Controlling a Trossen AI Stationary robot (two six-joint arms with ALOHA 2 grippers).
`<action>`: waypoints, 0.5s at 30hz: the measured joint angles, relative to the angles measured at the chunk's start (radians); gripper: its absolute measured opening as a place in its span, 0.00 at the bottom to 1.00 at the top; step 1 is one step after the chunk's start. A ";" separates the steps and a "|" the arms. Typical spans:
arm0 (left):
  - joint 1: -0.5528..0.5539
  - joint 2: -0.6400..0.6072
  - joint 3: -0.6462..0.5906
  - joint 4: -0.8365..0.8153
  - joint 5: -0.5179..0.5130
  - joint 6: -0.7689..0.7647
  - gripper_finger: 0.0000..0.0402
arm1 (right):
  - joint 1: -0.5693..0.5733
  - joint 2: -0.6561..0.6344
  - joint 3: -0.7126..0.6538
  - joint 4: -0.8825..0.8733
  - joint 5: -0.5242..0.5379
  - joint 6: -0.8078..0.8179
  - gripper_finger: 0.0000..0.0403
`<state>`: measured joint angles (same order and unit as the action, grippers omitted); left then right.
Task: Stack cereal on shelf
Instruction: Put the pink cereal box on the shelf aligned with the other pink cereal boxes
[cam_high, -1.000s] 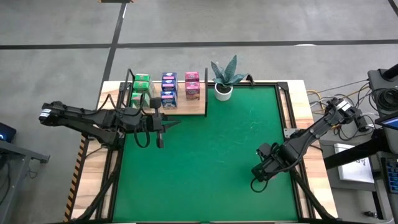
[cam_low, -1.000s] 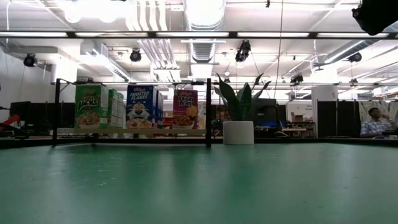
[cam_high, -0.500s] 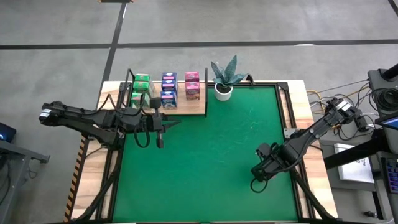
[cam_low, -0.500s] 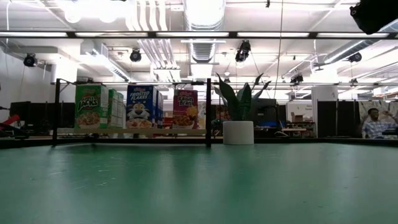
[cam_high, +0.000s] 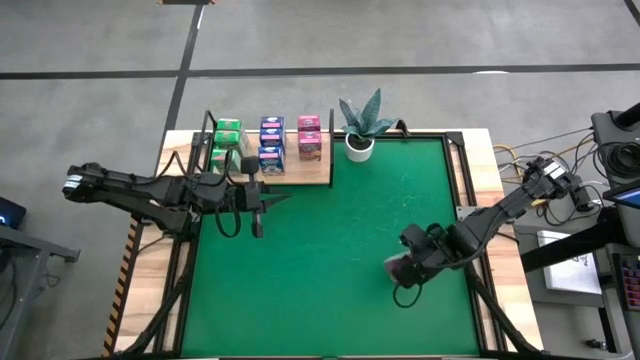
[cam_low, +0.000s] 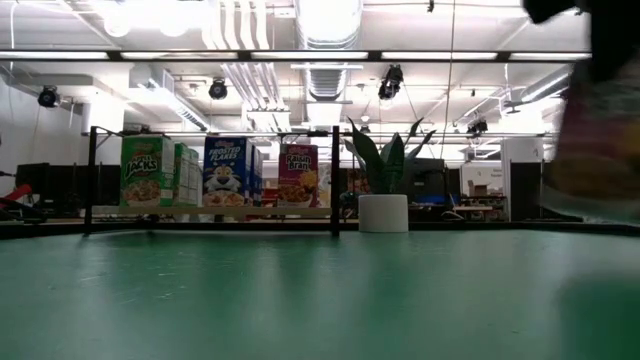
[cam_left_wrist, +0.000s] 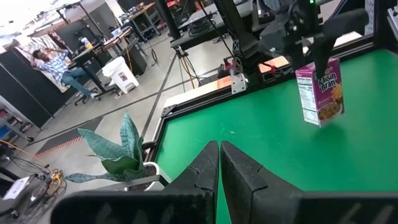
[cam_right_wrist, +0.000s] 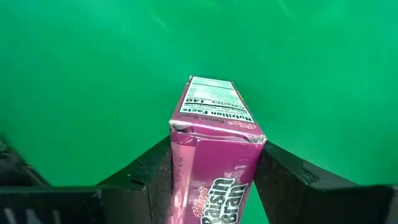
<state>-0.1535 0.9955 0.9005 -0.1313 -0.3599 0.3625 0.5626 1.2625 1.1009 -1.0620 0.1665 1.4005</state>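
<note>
From above, the right gripper (cam_high: 398, 268) showed only a pinkish blur well away from the potted plant (cam_high: 361, 122); its wrist camera revealed a pink carton (cam_right_wrist: 214, 160) reading "Raisin Bran" with a "Nutrition Facts" panel, wedged between both dark fingers (cam_right_wrist: 153, 177), which pressed its sides. The left wrist camera showed that carton hanging clear of the green table (cam_left_wrist: 348, 155). The left gripper (cam_high: 257, 229), fingers closed on nothing, sat beside the shelf (cam_high: 300, 176), where "Jacks", "Frosted Flakes" and "Raisin Bran" cartons (cam_low: 229, 171) stood left of the plant.
</note>
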 joint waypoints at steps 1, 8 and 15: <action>0.000 0.000 0.000 0.000 0.000 0.009 0.00 | -0.018 0.000 0.008 0.020 0.010 -0.039 0.45; 0.000 -0.004 0.000 0.040 0.001 0.077 0.00 | -0.177 0.000 0.039 0.241 0.020 -0.408 0.45; 0.003 -0.013 -0.023 0.068 0.002 0.079 0.00 | -0.312 0.000 0.058 0.464 0.014 -0.794 0.45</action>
<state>-0.1502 0.9821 0.8773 -0.0631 -0.3576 0.4419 0.2507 1.2621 1.1589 -0.5978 0.1802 0.6061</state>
